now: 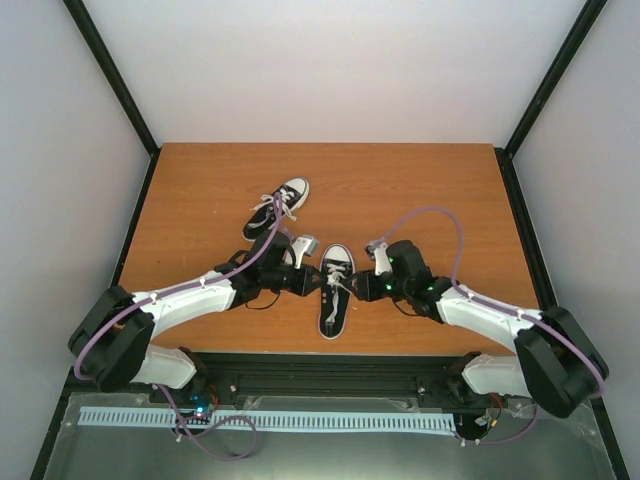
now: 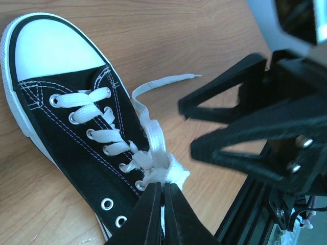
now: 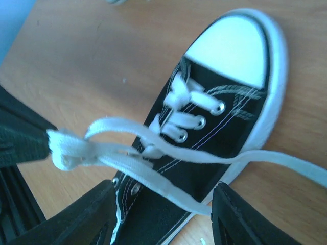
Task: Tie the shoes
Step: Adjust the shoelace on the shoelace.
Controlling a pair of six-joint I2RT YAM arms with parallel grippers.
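Bench (image 1: 200,180) of orange wood carrying two black sneakers, neither tied yet. Near shoe (image 1: 336,290) lies centre front. Left fingers (image 2: 150,214), pressed together, pinch its bunched white lace (image 2: 153,148). Right fingers (image 3: 87,217) are spread and hold nothing, one strand running loose between them. Far shoe (image 1: 278,208) lies behind, laces slack.

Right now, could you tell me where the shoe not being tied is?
In the top view, the far shoe lies left of centre, just behind the left arm, beyond the near shoe.
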